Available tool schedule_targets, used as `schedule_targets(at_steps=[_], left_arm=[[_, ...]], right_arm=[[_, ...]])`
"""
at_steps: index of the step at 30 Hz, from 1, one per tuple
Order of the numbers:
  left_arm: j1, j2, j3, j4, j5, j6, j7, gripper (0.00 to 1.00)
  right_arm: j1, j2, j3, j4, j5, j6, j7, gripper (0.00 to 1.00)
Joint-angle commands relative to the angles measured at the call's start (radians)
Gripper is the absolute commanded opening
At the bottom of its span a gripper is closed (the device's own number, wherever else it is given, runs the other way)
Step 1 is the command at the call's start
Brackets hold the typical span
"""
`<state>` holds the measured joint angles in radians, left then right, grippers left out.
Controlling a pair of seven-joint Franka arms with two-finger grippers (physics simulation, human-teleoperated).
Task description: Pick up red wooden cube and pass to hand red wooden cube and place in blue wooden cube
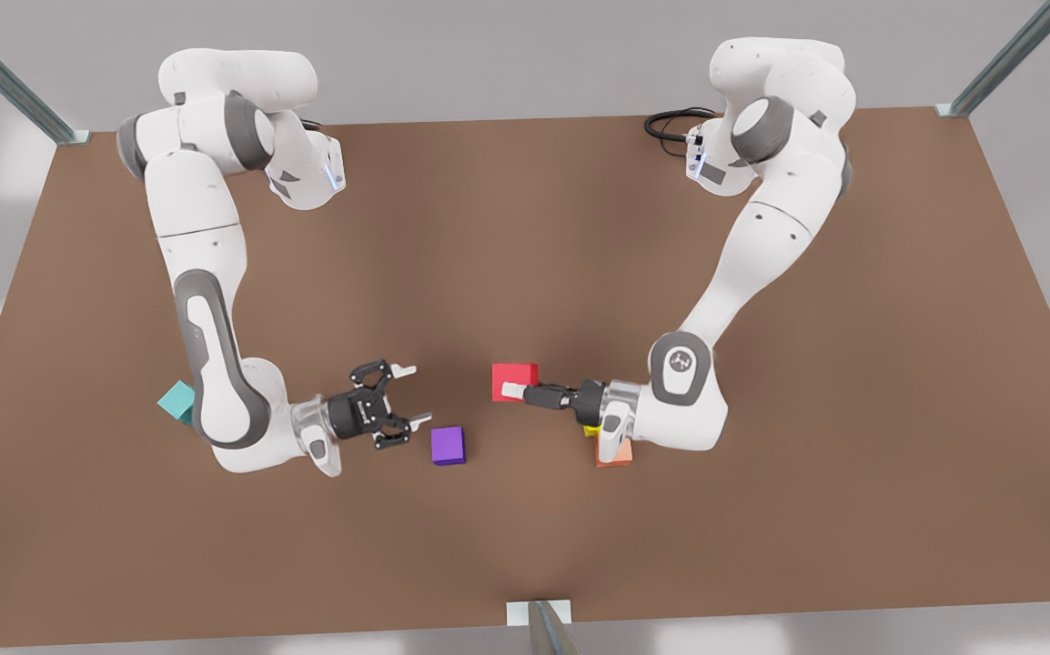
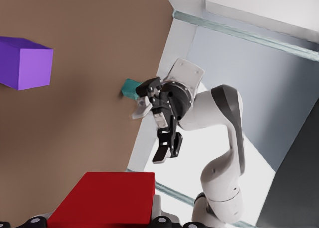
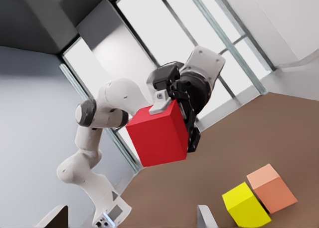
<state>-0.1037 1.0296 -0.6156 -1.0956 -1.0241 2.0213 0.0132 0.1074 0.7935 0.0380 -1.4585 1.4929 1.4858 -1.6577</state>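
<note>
Right gripper [image 1: 402, 400] at front view's left, fingers spread, empty, above counter [image 1: 525, 546]. Blue wooden cube [image 1: 176, 400] half hidden behind that arm. Purple cube [image 1: 448, 446] beside. Left gripper [image 1: 514, 391] clamped on red wooden cube [image 1: 514, 380], held aloft. Yellow cube [image 3: 245, 206], peach cube [image 1: 614, 452] mostly hidden under wrist.

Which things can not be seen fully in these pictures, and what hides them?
- Front view: the blue wooden cube sits mostly behind the right arm's elbow.
- Front view: the yellow cube and peach cube lie partly under the left arm's wrist.
- Left wrist view: the red wooden cube, held by the left gripper, is cut by the picture's edge.
</note>
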Motion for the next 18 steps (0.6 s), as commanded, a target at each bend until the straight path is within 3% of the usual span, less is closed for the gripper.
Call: schedule_targets(at_steps=[1,18], left_arm=[[-0.001,0.003,-0.001,-0.003,-0.065,0.039,0.478,0.54],[-0.004,0.010,-0.001,-0.014,-0.109,0.054,0.470,0.55]], right_arm=[[0.005,-0.007,0.000,-0.009,0.056,0.077,-0.468,0.97],[0.123,-0.004,0.006,-0.031,0.150,0.146,-0.498,1.00]])
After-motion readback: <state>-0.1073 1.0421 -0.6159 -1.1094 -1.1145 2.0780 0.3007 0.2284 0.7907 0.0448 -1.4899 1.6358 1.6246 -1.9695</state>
